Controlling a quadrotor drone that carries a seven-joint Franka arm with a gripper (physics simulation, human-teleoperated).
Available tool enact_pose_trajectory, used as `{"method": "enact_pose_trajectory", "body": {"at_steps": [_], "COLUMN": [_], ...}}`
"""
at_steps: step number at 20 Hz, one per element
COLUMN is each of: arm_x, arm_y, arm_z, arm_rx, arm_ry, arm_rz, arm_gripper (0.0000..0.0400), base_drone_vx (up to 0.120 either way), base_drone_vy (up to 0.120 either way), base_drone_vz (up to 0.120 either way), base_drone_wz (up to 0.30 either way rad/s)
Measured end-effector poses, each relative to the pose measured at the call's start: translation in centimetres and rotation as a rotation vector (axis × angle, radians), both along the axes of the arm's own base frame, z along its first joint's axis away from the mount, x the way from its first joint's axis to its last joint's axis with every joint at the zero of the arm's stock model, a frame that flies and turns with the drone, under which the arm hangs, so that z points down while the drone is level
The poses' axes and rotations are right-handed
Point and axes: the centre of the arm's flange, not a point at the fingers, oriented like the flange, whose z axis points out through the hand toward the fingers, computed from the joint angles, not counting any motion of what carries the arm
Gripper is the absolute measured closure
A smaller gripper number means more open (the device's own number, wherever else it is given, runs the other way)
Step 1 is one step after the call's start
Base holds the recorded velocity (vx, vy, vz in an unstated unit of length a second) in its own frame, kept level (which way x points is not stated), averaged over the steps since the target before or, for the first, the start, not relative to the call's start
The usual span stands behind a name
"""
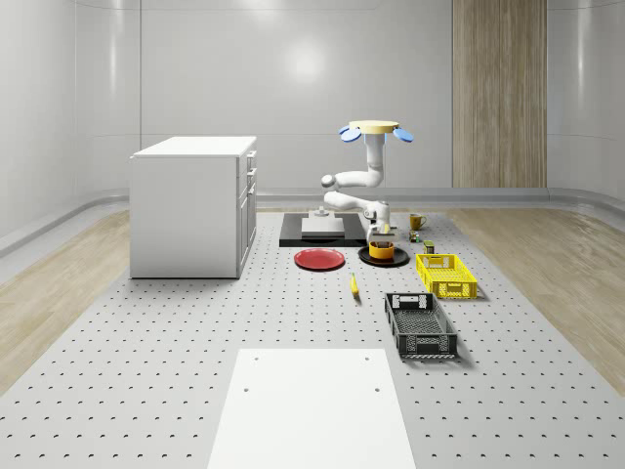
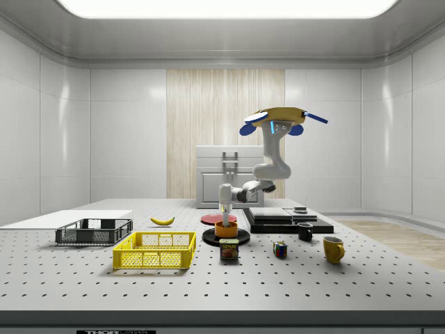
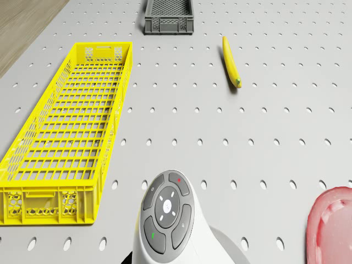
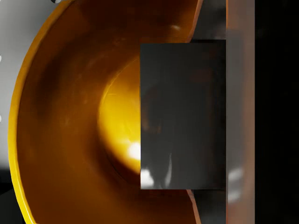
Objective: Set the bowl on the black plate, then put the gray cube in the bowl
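The gripper [image 2: 225, 211] hangs just over the orange bowl [image 2: 226, 229], and in the wrist view a dark finger [image 4: 183, 114] sits inside its rim; I cannot tell whether it grips. The bowl already rests on the black plate [image 2: 208, 238], so that step looks done. The drone [image 2: 281, 120] hovers above. The gray cube remains to place.

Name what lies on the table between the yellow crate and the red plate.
A banana lies on the perforated table between the yellow crate and the red plate, nearer the far ends; the drone view shows this.
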Motion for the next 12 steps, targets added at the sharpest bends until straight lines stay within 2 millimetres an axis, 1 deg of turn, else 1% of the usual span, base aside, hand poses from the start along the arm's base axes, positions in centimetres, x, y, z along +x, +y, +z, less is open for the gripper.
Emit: {"method": "enact_pose_trajectory", "body": {"at_steps": [2, 5, 9, 12], "arm_x": [0.0, 0.0, 0.0, 0.0], "arm_y": [0.0, 0.1, 0.1, 0.1], "arm_z": [-0.2, -1.0, -2.2, -2.7], "arm_rx": [0.000, 0.000, 0.000, 0.000], "arm_ry": [0.000, 0.000, 0.000, 0.000], "arm_rz": [0.000, 0.000, 0.000, 0.000], "arm_gripper": [0.0060, 0.0028, 0.0010, 0.0006], "base_drone_vx": [0.000, 0.000, 0.000, 0.000], "base_drone_vy": [0.000, 0.000, 0.000, 0.000], "base_drone_vz": [0.000, 0.000, 0.000, 0.000], "base_drone_wz": [0.000, 0.000, 0.000, 0.000]}}
